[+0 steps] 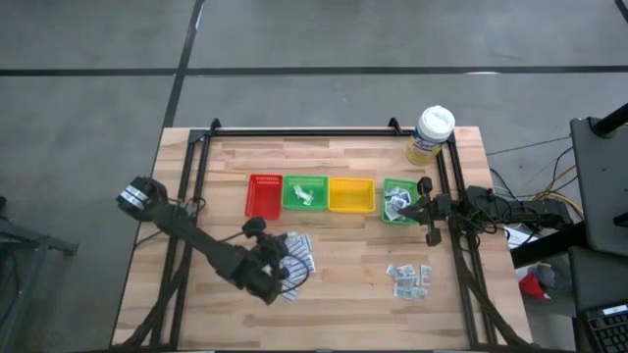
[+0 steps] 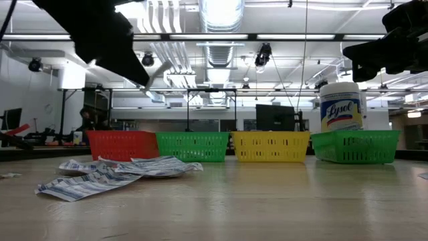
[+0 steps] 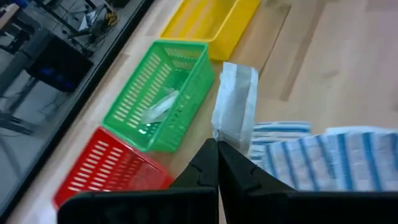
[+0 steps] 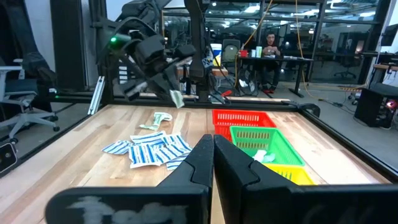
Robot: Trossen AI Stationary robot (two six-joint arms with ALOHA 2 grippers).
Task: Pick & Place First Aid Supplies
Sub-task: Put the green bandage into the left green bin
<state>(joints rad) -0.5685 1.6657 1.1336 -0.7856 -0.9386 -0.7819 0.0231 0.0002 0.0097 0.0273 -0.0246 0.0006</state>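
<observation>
Your left claw [image 3: 217, 152] is clamped on a pale sachet [image 3: 236, 102], lifted near the packet pile; your right claw [image 4: 213, 146], pressed together and empty, waits farther off.

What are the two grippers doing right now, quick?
Left gripper: shut on a packet, lifted above the table near the packet pile.
Right gripper: shut, holding nothing.
</observation>
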